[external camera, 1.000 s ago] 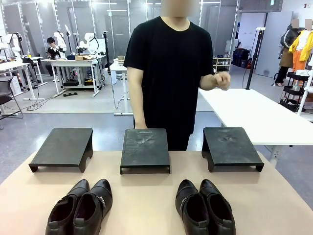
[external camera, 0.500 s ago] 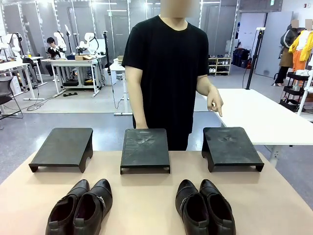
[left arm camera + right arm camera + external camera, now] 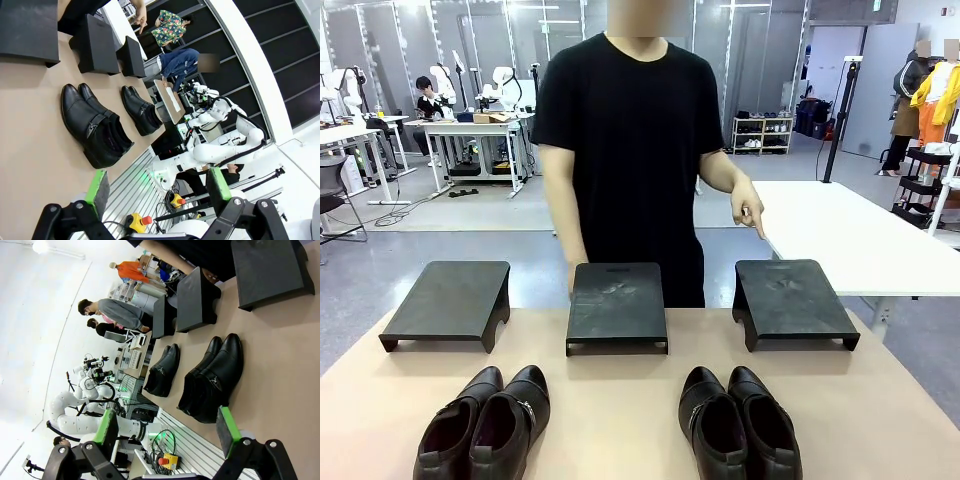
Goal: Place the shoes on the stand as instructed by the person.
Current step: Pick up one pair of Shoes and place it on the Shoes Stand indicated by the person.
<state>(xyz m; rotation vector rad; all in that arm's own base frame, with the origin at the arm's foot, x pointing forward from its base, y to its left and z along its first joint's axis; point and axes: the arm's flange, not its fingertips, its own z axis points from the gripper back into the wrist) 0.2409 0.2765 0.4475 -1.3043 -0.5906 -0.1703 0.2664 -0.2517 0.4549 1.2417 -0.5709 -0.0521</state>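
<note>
Across my tan table [image 3: 620,410] the floor [image 3: 440,245] is plain grey. A long white table [image 3: 840,230] stands to my right, with white desks [image 3: 470,130] and a black chair [image 3: 332,190] far to my left. Glass panels [image 3: 520,40] line the back under bright, even light.

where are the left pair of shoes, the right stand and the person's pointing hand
left pair of shoes [image 3: 525,390]: front view, toe of one shoe
right stand [image 3: 790,295]: front view, middle of its top surface
pointing hand [image 3: 748,210]: front view, back of the hand
</note>
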